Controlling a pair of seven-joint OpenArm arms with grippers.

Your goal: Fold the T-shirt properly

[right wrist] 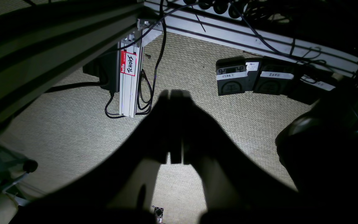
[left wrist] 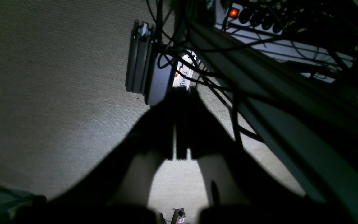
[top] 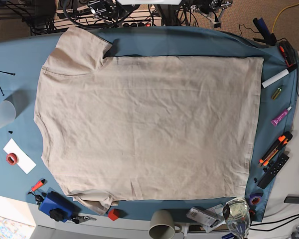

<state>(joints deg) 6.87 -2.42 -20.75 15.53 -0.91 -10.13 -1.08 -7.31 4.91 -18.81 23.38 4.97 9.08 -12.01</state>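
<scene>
The beige T-shirt [top: 149, 124] lies spread flat on the blue-teal table cloth [top: 269, 129] in the base view. Its neck side is at the left, its hem at the right, and one sleeve [top: 84, 42] points to the far edge. Both arms show at the far edge of the base view. In the left wrist view my left gripper [left wrist: 179, 93] is shut and empty, hanging over carpeted floor. In the right wrist view my right gripper [right wrist: 175, 93] is also shut and empty over the floor. The shirt shows in neither wrist view.
Around the shirt lie a mug [top: 162, 224], a glass [top: 237, 219], a blue object [top: 57, 205], a red block [top: 113, 214], markers [top: 276, 77], tape [top: 12, 158] and a clear cup [top: 0, 115]. On the floor are foot pedals [right wrist: 231, 81] and a frame leg [right wrist: 129, 84].
</scene>
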